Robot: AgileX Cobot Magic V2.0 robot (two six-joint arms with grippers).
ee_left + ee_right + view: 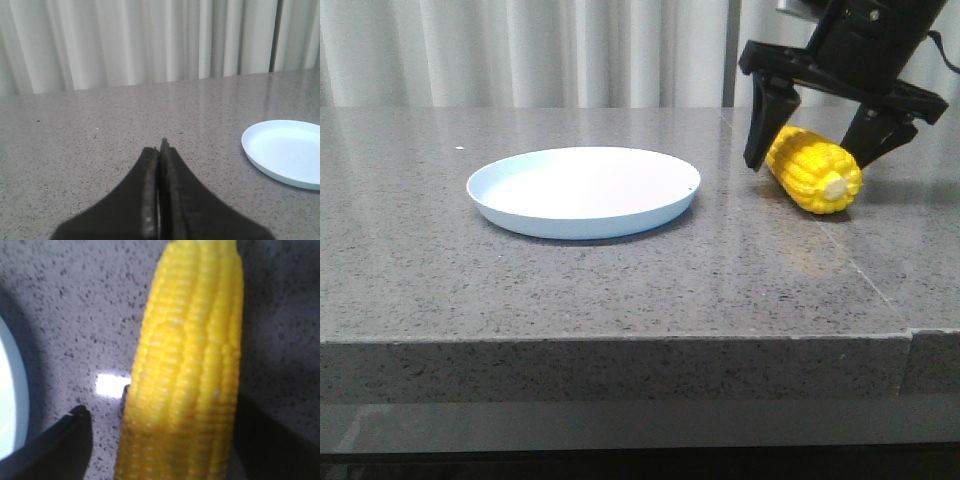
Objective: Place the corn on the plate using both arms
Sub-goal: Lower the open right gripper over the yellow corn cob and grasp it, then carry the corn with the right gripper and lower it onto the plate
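Note:
The yellow corn point(813, 173) lies on the grey stone table to the right of the plate point(583, 190), its pale stub end toward the front. My right gripper point(812, 152) is down over the corn, open, with one finger on each side of it. In the right wrist view the corn point(187, 370) fills the gap of that gripper point(162, 410); a strip of table shows between one finger point(62, 447) and the cob. The plate's edge point(7, 405) shows at the side. My left gripper point(160, 147) is shut on nothing, high over bare table, with the plate point(285, 157) off to one side.
The grey speckled table point(620, 280) has its front edge close to the camera, and a seam runs through it at the right point(865, 275). Pale curtains point(520, 50) hang behind the table.

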